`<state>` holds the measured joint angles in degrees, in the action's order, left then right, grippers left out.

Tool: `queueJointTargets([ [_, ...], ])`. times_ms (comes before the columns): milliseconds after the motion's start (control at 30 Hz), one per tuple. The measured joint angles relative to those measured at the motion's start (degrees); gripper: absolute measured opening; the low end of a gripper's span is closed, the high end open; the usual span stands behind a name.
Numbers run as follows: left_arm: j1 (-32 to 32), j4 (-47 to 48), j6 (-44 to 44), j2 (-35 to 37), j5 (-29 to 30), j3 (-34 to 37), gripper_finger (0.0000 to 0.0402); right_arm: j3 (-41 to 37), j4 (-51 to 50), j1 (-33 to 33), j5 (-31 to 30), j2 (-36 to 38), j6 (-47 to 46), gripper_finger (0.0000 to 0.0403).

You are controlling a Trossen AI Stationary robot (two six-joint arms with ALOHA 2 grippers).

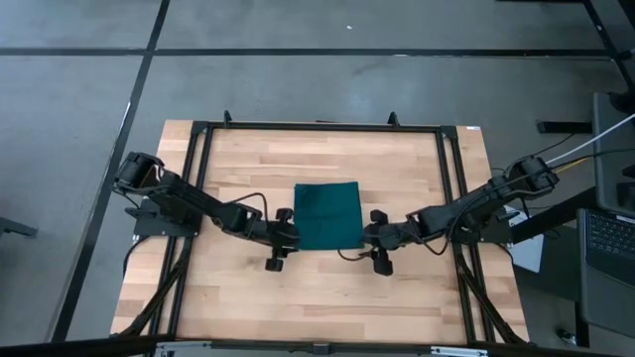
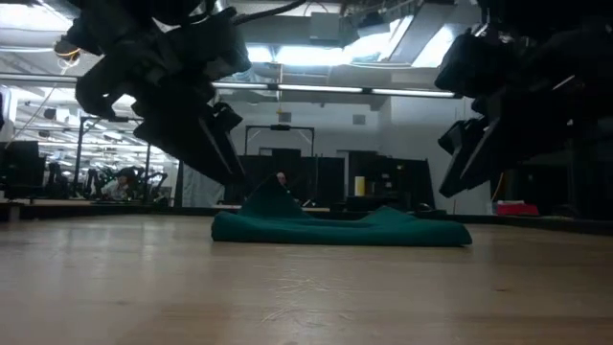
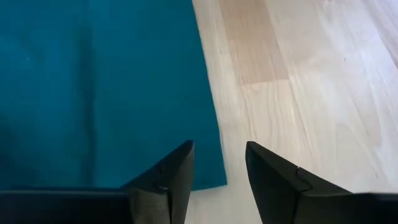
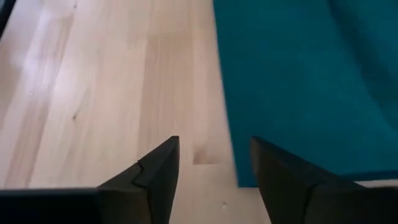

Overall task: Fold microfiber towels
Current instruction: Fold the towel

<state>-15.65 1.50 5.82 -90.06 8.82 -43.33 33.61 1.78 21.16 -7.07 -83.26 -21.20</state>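
Towel (image 1: 327, 215) flat between left gripper (image 1: 289, 231) and right gripper (image 1: 372, 234).

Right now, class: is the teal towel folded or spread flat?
Spread flat, it seems: the towel lies as a compact rectangle, thin and single-layered with a raised hump in the low view.

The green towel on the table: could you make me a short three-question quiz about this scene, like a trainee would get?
1. True or false: the towel lies between the left gripper and the right gripper.
2. What are the left gripper's jaws doing? A) clamped on the towel B) standing open, holding nothing
3. Fill in: the towel rests on a ____ table.

Key: 1 true; 2 B; 3 wooden.
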Motion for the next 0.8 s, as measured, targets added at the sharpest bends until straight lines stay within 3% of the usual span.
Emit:
queueJointTargets([
  [267,0.38,-2.01,0.90,-3.89,-3.76,0.04,0.0143,-0.74,0.85,-1.31,0.07,-0.17,0.51,0.0185],
  [800,1.63,-5.01,1.45,-7.72,-3.92,0.04,0.0143,-1.84,6.02,-2.53,1.85,-8.48,1.10,0.0185],
])
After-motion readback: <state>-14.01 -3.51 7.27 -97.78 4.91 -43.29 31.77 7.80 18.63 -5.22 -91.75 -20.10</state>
